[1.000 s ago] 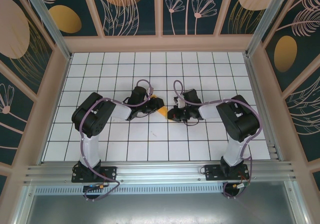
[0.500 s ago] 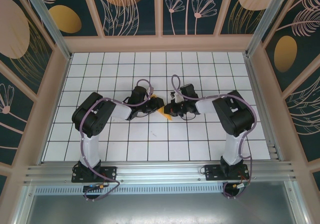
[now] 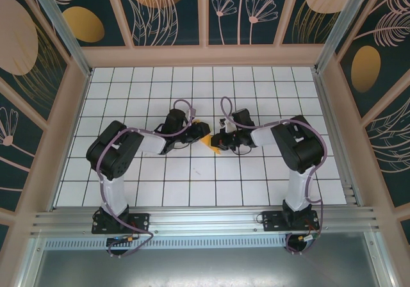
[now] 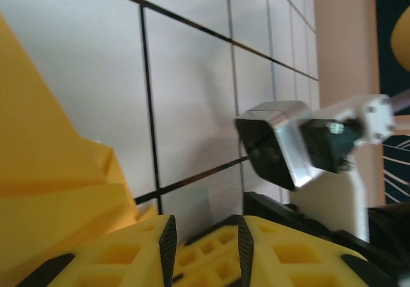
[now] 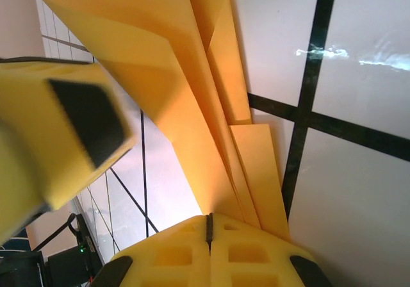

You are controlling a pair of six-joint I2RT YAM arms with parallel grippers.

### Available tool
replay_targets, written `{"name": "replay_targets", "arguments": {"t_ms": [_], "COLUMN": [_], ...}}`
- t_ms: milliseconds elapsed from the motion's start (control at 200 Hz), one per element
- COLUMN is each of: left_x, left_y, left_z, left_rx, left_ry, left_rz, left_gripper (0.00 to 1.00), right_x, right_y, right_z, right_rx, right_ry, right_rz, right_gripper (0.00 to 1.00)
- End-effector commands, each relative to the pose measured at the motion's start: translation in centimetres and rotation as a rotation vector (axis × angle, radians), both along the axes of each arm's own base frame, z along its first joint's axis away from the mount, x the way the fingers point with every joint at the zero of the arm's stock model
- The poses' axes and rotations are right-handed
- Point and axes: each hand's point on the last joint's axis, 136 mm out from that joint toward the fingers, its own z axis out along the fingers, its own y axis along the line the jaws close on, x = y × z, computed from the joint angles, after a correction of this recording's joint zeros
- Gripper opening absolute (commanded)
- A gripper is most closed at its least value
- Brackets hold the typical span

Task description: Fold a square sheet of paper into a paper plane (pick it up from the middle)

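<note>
The square sheet of paper, folded into a creased orange-yellow paper plane (image 3: pixel 209 142), lies low over the white grid table (image 3: pixel 192 184) between my two grippers. In the right wrist view its layered folds (image 5: pixel 186 88) run down into the closed seam of my right gripper (image 5: pixel 208 218), which is shut on the paper. My left gripper (image 4: pixel 205 232) stands open, with mostly the right gripper's yellow finger showing between its jaws. The paper (image 4: pixel 45 152) lies just beside it. From above, the left gripper (image 3: pixel 202 132) and right gripper (image 3: pixel 219 139) nearly meet at the table's middle.
A yellow finger of the left gripper (image 5: pixel 77 127) hangs close beside the paper in the right wrist view. Part of the right arm (image 4: pixel 288 143) sits just ahead of the left jaws. Pink frame walls (image 3: pixel 330 107) border the table on three sides.
My right gripper has moved left with the paper, closing in on the left gripper. The left jaws have opened a little, and the left elbow has swung left.
</note>
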Motion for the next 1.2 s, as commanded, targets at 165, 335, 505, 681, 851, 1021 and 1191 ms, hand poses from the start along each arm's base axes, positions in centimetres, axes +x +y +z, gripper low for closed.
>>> {"name": "replay_targets", "arguments": {"t_ms": [165, 335, 505, 681, 851, 1021, 1191], "left_x": [-1.2, -0.2, 1.2, 1.8, 2.3, 2.7, 3.2], "left_y": [-0.1, 1.3, 2.6, 4.6, 5.4, 5.9, 6.9], "left_z": [-1.1, -3.1, -4.0, -5.3, -6.2, -6.6, -6.8], "left_rx": [-0.038, 0.048, 0.124, 0.173, 0.255, 0.264, 0.275], "left_ry": [0.032, 0.024, 0.007, 0.041, 0.057, 0.061, 0.063], "left_rz": [0.003, 0.087, 0.142, 0.201, 0.225, 0.236, 0.258], "left_gripper": [0.31, 0.29, 0.29, 0.29, 0.28, 0.28, 0.28], "right_x": [-1.2, -1.5, -2.4, -3.0, -3.1, -3.2, -3.3], "right_y": [-2.4, -2.6, -3.2, -3.7, -3.7, -3.8, -3.8], "right_z": [-4.2, -4.5, -5.1, -5.2, -5.0, -5.0, -5.2], "right_rx": [-0.134, -0.148, -0.175, -0.192, -0.190, -0.190, -0.195], "right_ry": [0.097, 0.102, 0.114, 0.117, 0.112, 0.116, 0.119], "right_rz": [-0.060, -0.058, -0.048, -0.042, -0.039, -0.039, -0.037], "right_gripper": [0.00, 0.00, 0.00, 0.00, 0.00, 0.00, 0.00]}}
